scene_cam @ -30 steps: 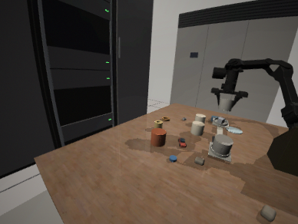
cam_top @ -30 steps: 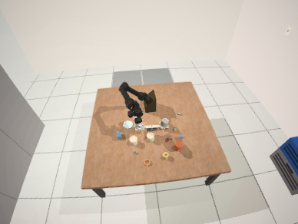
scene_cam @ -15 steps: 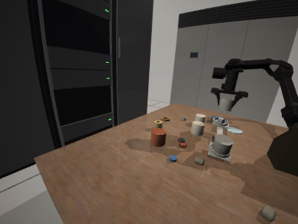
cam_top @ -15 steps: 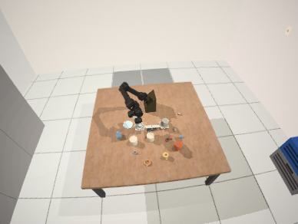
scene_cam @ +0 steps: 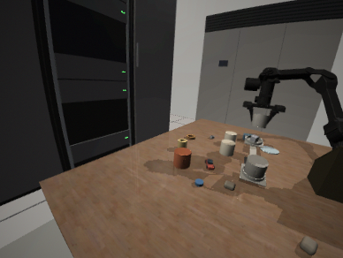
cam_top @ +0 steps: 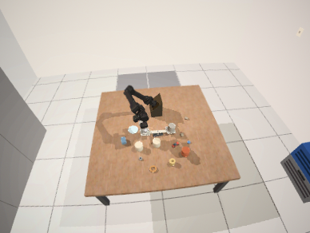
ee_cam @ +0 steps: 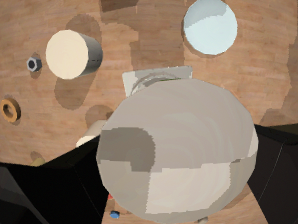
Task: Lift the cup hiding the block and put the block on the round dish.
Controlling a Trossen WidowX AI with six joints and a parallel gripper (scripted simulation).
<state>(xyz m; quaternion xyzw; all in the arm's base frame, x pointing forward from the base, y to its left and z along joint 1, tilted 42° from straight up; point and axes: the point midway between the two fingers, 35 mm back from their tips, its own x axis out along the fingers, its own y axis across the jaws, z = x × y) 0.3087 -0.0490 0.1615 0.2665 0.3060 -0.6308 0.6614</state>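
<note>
The pincer (scene_cam: 263,116) was clamped on 1 grey cup (scene_cam: 260,119) and held it in the air above the table (scene_cam: 133,208), over the left end of the small balance (scene_cam: 255,142) in the top view; the cup hung mouth-down with its long axis vertical, narrowing slightly toward its lower edge in the exterior view; in the wrist view its rounded body (ee_cam: 177,151) filled the middle of the frame, with the dark fingers on either side of it.

The other grey cup (scene_cam: 256,166) stood upright on the opposite end of the balance, on a pale square pad, well apart from the lifted one; the balance's long axis ran across the table between the 2 ends, as the top view showed (cam_top: 157,131).

The round dish (ee_cam: 210,26), pale blue and flat, lay on the table just beside the balance end below the pincer; in the top view it sat left of the arm's wrist (cam_top: 133,129).

Beneath the raised cup a pale pad of the balance (ee_cam: 156,79) was partly visible; whether a block rested on it I could not tell, as the cup hid most of it.

2 cream cylinders (scene_cam: 227,147) stood near the balance; a red-brown cylinder (scene_cam: 182,157) stood farther off.
</note>
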